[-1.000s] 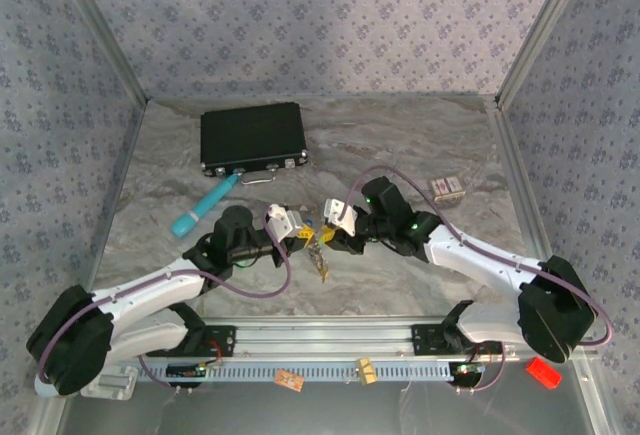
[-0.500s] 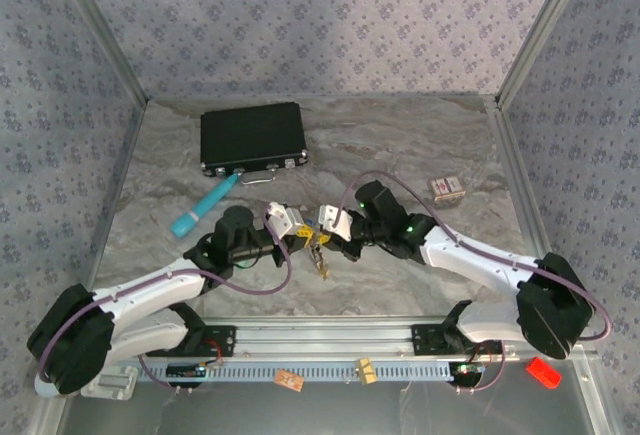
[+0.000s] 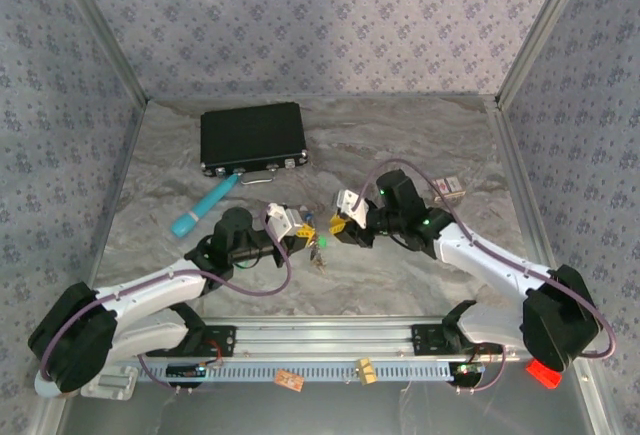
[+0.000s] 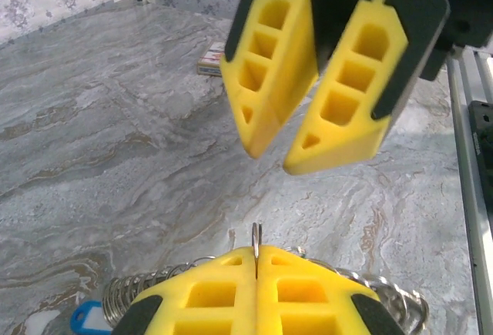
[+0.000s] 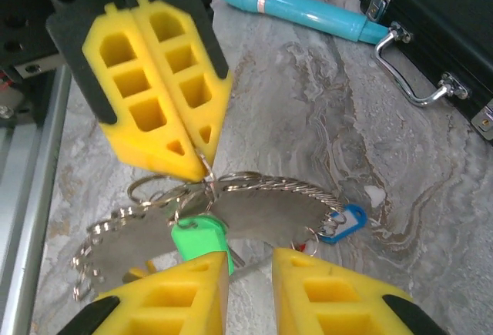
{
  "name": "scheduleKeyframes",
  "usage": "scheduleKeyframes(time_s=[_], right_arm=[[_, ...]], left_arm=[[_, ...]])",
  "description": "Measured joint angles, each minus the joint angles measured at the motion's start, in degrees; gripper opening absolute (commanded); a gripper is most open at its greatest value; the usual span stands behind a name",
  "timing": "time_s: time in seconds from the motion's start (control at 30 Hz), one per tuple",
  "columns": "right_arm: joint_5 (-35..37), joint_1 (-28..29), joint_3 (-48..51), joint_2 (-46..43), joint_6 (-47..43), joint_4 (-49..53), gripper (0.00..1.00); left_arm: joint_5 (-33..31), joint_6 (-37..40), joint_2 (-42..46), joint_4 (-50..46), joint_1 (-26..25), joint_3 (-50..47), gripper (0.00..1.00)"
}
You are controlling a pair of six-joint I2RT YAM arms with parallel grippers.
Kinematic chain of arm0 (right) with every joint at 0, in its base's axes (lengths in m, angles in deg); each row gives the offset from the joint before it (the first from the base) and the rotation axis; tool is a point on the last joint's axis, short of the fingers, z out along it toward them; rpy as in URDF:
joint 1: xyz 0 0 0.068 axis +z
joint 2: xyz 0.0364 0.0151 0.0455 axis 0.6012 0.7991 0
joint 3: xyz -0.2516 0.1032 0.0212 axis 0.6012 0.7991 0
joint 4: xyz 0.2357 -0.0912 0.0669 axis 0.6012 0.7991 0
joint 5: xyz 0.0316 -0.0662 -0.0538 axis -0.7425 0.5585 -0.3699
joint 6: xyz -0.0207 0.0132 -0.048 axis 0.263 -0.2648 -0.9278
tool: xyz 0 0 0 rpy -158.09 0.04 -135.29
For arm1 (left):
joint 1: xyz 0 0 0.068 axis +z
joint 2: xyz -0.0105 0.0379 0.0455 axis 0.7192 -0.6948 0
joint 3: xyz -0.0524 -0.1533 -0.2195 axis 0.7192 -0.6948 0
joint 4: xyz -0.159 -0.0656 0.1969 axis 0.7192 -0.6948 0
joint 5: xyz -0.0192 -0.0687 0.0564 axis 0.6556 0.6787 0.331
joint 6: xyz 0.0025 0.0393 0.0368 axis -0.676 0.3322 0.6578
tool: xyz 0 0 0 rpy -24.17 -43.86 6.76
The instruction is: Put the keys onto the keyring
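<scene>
Right wrist view, left to right: your left gripper [image 5: 200,165] is clamped shut on the keyring [image 5: 262,185] wire, well above the table [image 5: 308,112]. The green key [image 5: 199,236] and blue key [image 5: 344,219] look threaded already. Your right gripper [image 5: 250,281] sits half open, holding nothing. Can't tell if any keys remain loose.

We count two grippers: left gripper [image 5: 194,158], right gripper [image 4: 281,154]. One keyring [image 5: 300,187]. Keys clear enough to count: two, one green key [image 5: 198,236] and one blue key [image 5: 348,219]. One black case [image 3: 252,138], one teal tube [image 3: 203,207], one small box [image 3: 448,187].
</scene>
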Motion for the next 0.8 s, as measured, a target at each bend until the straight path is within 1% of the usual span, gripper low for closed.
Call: scheduleKeyframes(time_s=[0.17,0.3,0.57,0.8], right_arm=[[-3.5,0.07,0.15,1.49,2.58,-3.15,0.23],[-4.92,0.39,0.15,3.56,3.72,-5.18,0.24],[-6.93,1.16,0.15,5.6,4.68,-6.82,0.24],[-7.19,1.29,0.13,6.84,4.83,-7.76,0.22]], left_arm=[[1.25,0.46,-0.22,1.49,0.0,-0.52,0.0],[1.6,0.9,-0.22,1.77,0.0,-0.72,0.0],[1.73,1.27,-0.22,1.77,0.0,-0.72,0.0],[2.43,1.29,-0.22,1.79,0.0,-0.72,0.0]])
